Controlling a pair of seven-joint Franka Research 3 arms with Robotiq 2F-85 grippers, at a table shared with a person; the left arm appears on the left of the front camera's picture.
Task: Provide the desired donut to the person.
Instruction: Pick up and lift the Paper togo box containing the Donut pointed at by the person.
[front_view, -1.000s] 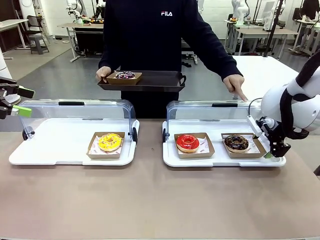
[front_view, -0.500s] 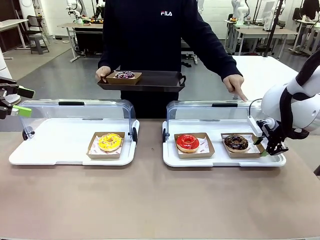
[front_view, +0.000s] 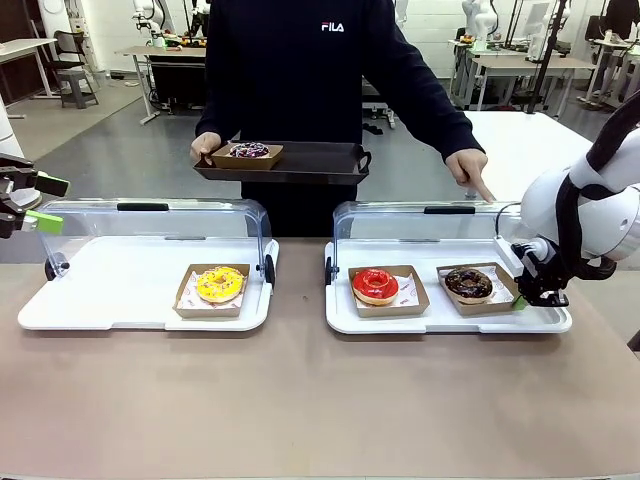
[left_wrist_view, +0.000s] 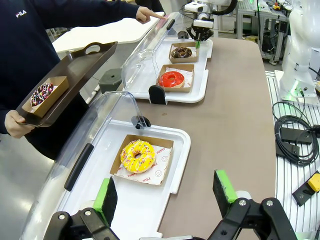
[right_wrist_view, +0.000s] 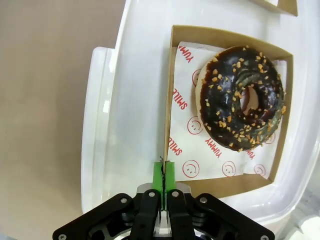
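Brown cardboard is pinched between the green pads of the right gripper (right_wrist_view: 164, 169): its jaws are pressed together on the side wall of the paper boat (right_wrist_view: 227, 34) that holds the chocolate donut (right_wrist_view: 242, 97), the one with nut crumbs on top. That boat sits at the right end of the right white tray (front_view: 440, 322), and the right arm bends down to it from the table's right edge. The left gripper (left_wrist_view: 165, 194) hangs with its jaws wide apart and nothing between them, out past the left end of the left white tray (front_view: 100, 300) and above the table. The person (front_view: 300, 70) stands at the far side of the table. One hand (front_view: 470, 168) reaches forward with the forefinger pointing down at the right end of the right clear lid (front_view: 420, 225), behind the chocolate donut. The other hand (front_view: 205, 148) holds a black serving tray (front_view: 310, 158) level at waist height. There are four donuts, each in its own cardboard boat: the chocolate one, a red donut (front_view: 375, 285) just beside it in the same tray, a yellow donut (front_view: 219, 283) alone in the left tray, and a dark sprinkled donut (front_view: 250, 150) on the black tray. There are two white trays, each with a clear lid raised at the back; the left lid (front_view: 150, 225) is raised like the right one.
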